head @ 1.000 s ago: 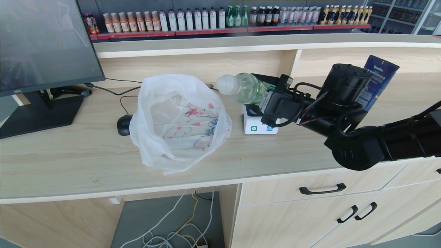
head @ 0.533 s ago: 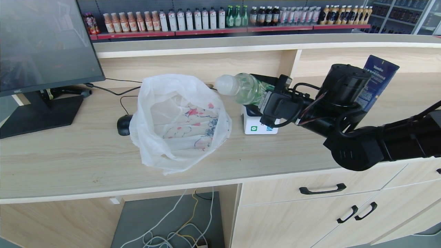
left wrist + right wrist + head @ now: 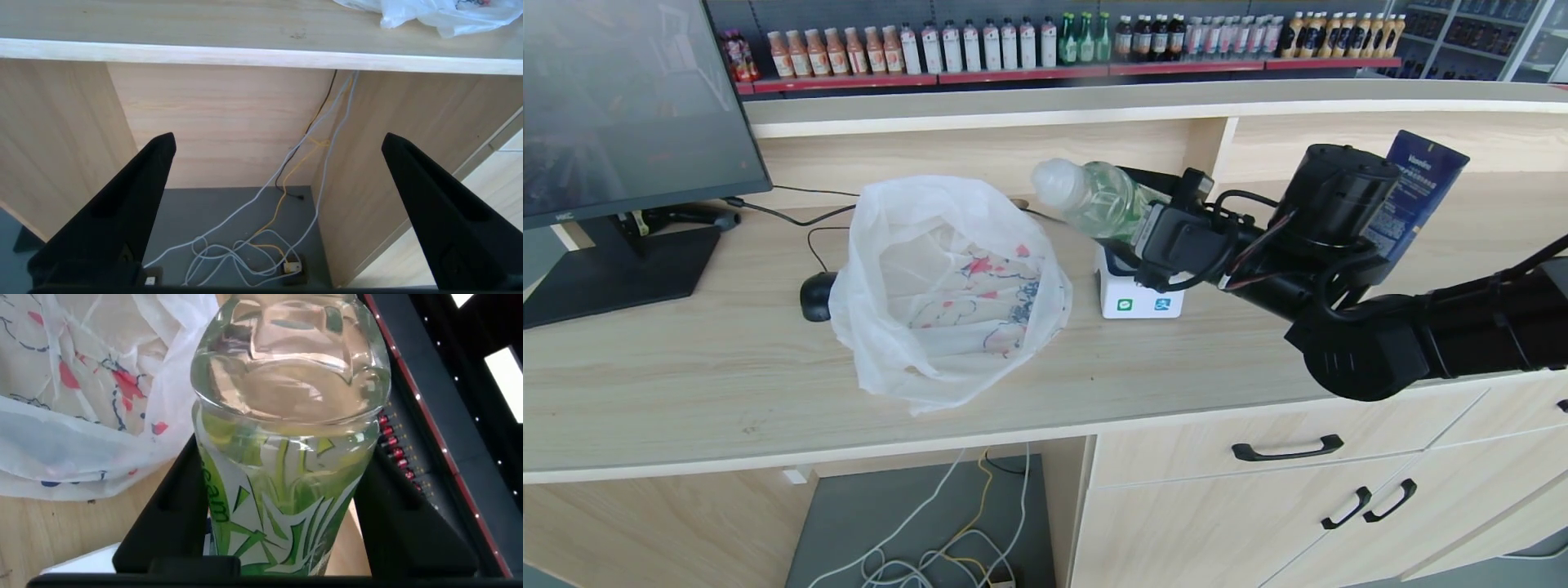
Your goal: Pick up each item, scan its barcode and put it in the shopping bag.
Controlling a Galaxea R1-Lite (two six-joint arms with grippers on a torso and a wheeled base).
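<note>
**Bottle clamped over the scanner, open bag just beside it**

Head view: the right gripper (image 3: pixel 1137 222) is closed around a clear plastic bottle (image 3: pixel 1092 198), which lies tilted on its side in the air above the small white scanner box (image 3: pixel 1139 299). The bottle's rounded end points towards the shopping bag (image 3: pixel 947 278). The bag sits slumped on the counter (image 3: pixel 686 367) with its mouth open upward, near the scanner but apart from it. The raised back wall of the counter runs close behind both. A mouse (image 3: pixel 815 296) lies against the bag's far side, a tall blue box (image 3: pixel 1419 189) stands behind the arm, and the monitor (image 3: pixel 629 106) is well apart. The open room lies above the bag and towards the counter's front edge.

Left wrist view: the left gripper (image 3: pixel 278 204) is held out in front of the counter with its fingers (image 3: pixel 122 220) spread wide and nothing between them. Loose cables (image 3: pixel 270 245) lie on the floor beneath it.

Right wrist view: both fingers (image 3: pixel 163 514) press the bottle (image 3: pixel 286 416) at its labelled middle. That looks like a sound place to hold it, since the ribbed wall there is probably stiffer than the smooth shoulder. The thin plastic would likely dent under a hard squeeze, and the glossy label could slip. Whether it is full I cannot tell, so I would treat it as having some weight. The bag (image 3: pixel 73 392) is soft film — its rim will fold if nudged, so the bottle is better lowered into the mouth than pushed in from the side.
</note>
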